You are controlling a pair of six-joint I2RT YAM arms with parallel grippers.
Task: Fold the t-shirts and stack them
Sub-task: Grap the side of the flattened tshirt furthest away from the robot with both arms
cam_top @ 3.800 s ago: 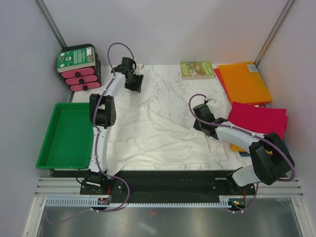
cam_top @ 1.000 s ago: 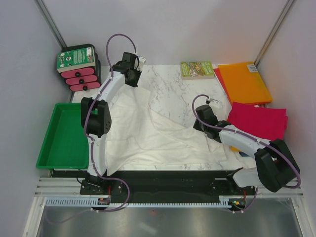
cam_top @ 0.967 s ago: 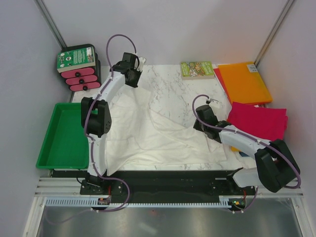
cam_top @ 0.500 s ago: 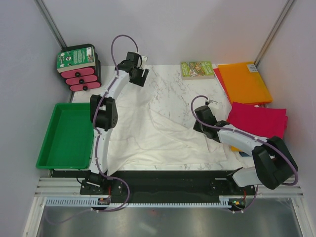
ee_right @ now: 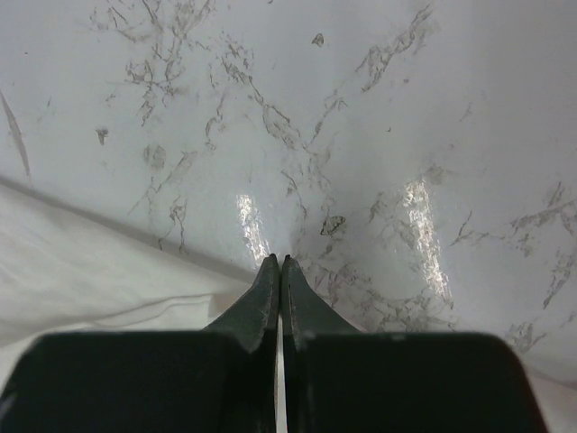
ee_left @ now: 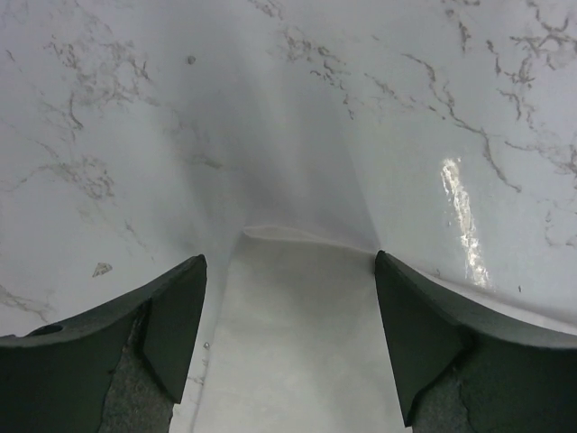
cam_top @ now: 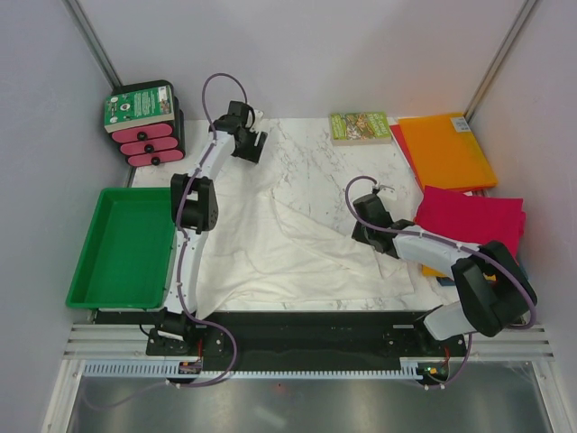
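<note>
The white t-shirt (cam_top: 270,244) lies spread and wrinkled over the left and middle of the marble table. My left gripper (cam_top: 254,146) hangs over its far corner, open; in the left wrist view a strip of white cloth (ee_left: 297,352) lies flat between the spread fingers (ee_left: 180,316), loose from both, under the left gripper (ee_left: 288,262). My right gripper (cam_top: 362,225) sits at the shirt's right edge with its jaws pressed together (ee_right: 281,262), the cloth edge (ee_right: 108,280) running into them. Orange (cam_top: 446,149), magenta (cam_top: 473,221) and blue (cam_top: 444,280) t-shirts lie folded at the right.
A small green-covered book (cam_top: 360,126) lies at the far edge beside the orange shirt. A green tray (cam_top: 122,248) stands left of the table. A black box with pink panels (cam_top: 144,124) sits at the far left corner. Grey walls close in on three sides.
My left gripper has opened and let go of the white shirt's far corner, shifting slightly toward the far edge. The right gripper has stayed shut in place.
</note>
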